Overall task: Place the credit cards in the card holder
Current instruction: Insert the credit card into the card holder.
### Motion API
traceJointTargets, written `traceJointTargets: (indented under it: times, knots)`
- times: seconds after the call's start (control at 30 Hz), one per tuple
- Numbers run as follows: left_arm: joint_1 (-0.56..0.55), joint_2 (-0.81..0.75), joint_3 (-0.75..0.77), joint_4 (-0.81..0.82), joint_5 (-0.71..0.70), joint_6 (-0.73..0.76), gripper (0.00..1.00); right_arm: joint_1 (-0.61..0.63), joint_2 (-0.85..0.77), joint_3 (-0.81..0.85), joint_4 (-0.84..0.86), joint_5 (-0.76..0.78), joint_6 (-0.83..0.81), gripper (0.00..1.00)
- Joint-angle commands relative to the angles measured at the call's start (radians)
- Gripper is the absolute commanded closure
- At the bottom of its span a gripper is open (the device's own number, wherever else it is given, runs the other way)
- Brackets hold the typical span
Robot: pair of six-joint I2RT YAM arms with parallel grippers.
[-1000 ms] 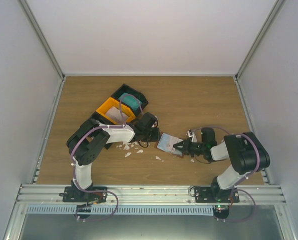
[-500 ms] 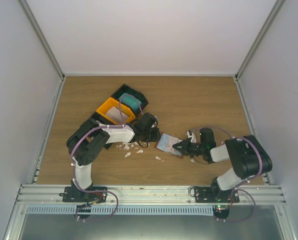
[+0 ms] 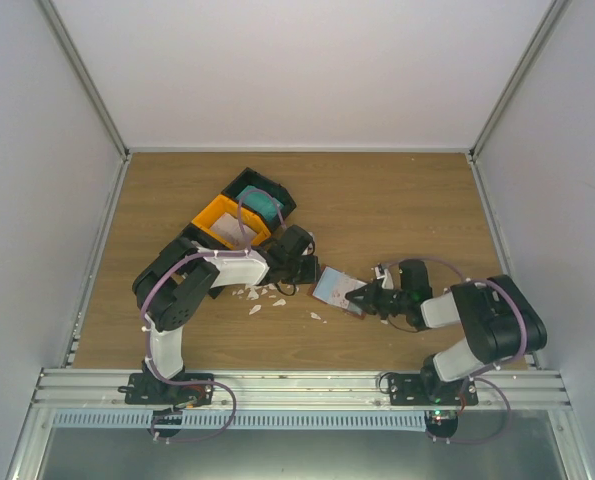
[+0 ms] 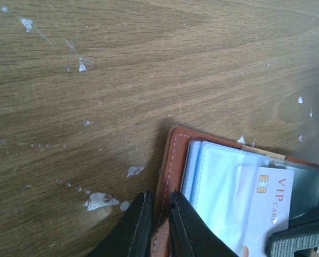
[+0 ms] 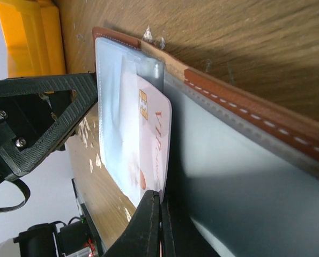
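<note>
Right gripper [image 5: 160,199] shifted, pinching the card [image 5: 151,134]; left gripper [image 4: 159,197] clamps card holder [image 4: 172,155].

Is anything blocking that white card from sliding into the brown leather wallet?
Nothing visible does. The white VIP card, pinched by the right gripper, sits partly inside the clear plastic sleeve of the brown leather wallet, whose edge the left gripper clamps.
</note>
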Motion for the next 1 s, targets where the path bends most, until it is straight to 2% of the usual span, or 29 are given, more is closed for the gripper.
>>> traceJointTargets:
  times: [0.0,0.33,0.57,0.83,0.97]
  knots:
    - [-0.008,0.033,-0.024,-0.102,-0.001,0.015,0.87,0.027,0.091,-0.017,-0.056,0.014,0.000,1.00]
    - [-0.009,0.029,-0.035,-0.096,0.016,0.012,0.87,0.040,0.139,0.011,0.037,0.052,0.028,0.98]
    - [-0.011,0.023,-0.043,-0.092,0.014,0.008,0.87,0.064,0.107,-0.018,0.100,0.115,0.081,0.98]
    - [-0.011,0.022,-0.045,-0.097,0.003,0.009,0.87,0.063,-0.054,-0.031,-0.034,0.215,0.048,0.98]
    - [-0.011,0.023,-0.043,-0.095,0.003,0.009,0.87,0.064,-0.053,-0.034,-0.022,0.206,0.052,0.98]
